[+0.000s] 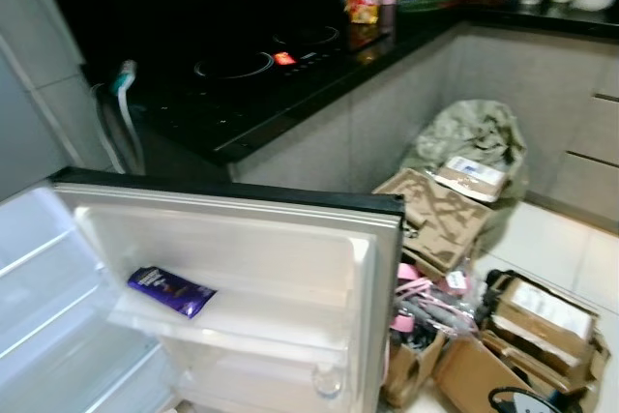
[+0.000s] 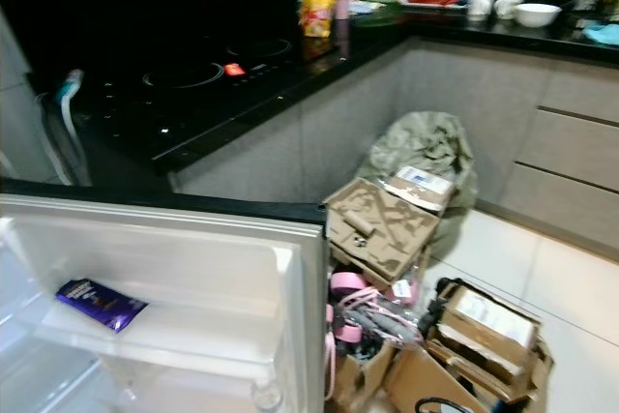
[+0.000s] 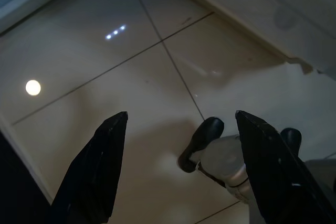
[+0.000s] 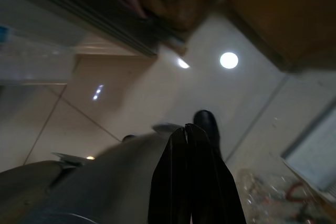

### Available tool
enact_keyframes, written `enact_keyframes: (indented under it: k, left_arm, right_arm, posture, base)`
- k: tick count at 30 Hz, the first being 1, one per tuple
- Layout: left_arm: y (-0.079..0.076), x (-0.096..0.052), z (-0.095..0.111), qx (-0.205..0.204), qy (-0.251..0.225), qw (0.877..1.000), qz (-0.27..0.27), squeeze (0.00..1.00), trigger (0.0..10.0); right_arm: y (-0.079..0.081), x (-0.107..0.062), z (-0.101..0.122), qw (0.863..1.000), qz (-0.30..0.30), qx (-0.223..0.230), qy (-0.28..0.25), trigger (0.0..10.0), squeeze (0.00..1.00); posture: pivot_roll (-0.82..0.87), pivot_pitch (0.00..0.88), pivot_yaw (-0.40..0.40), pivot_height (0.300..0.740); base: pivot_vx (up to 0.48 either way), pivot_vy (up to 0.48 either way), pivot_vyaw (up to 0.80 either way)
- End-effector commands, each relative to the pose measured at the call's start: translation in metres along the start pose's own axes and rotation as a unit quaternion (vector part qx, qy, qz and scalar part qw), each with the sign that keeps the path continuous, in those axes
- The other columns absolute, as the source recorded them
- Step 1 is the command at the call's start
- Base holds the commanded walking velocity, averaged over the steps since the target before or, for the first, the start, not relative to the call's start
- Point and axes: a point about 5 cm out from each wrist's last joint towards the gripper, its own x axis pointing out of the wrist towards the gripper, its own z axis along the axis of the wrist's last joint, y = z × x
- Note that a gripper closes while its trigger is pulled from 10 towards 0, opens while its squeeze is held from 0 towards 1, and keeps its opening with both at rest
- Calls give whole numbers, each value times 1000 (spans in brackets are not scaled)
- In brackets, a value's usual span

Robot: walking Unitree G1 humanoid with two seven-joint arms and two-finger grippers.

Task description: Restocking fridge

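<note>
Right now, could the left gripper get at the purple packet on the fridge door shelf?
Probably not yet. The left gripper hangs open over the floor tiles, while the purple packet lies uncovered on the door shelf; nothing blocks it, but the arm must rise first.

**What I can see of my own body**

Through my left wrist camera, the left gripper has two long, angular black fingers with pointed tips. Below them I see silver-grey leg casing and rounded black feet. My right gripper has glossy black, tapering fingers, beside smooth grey bodywork and another black foot.
</note>
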Motion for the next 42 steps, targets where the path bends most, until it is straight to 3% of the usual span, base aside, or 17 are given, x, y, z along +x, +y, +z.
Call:
enact_keyframes:
  k: [1, 30, 36, 42]
  left_arm:
    - [3, -1, -3, 4, 8, 1000, 3, 0, 10000]
    - [0, -2, -11, 9, 26, 1000, -14, 0, 10000]
    - [-1, -2, -11, 11, 29, 999, -19, 0, 10000]
    - [-3, -3, -15, 9, 34, 999, -28, 0, 10000]
  right_arm:
    - [3, 1, -1, 1000, 4, 7, 2, 10000, 0]
    - [-1, -1, -3, 1000, -12, 7, -5, 10000, 0]
    - [-2, -1, -6, 999, -33, 1, 13, 10000, 0]
    - [-5, -2, -9, 999, -42, -1, 21, 10000, 0]
  posture:
    - [-89, 0, 33, 740]
    - [-90, 0, 32, 740]
    - [-90, 0, 32, 740]
    - [-90, 0, 32, 740]
  base:
    - [0, 0, 712]
    - [0, 0, 711]
    - [0, 0, 84]
    - [0, -462, 0]
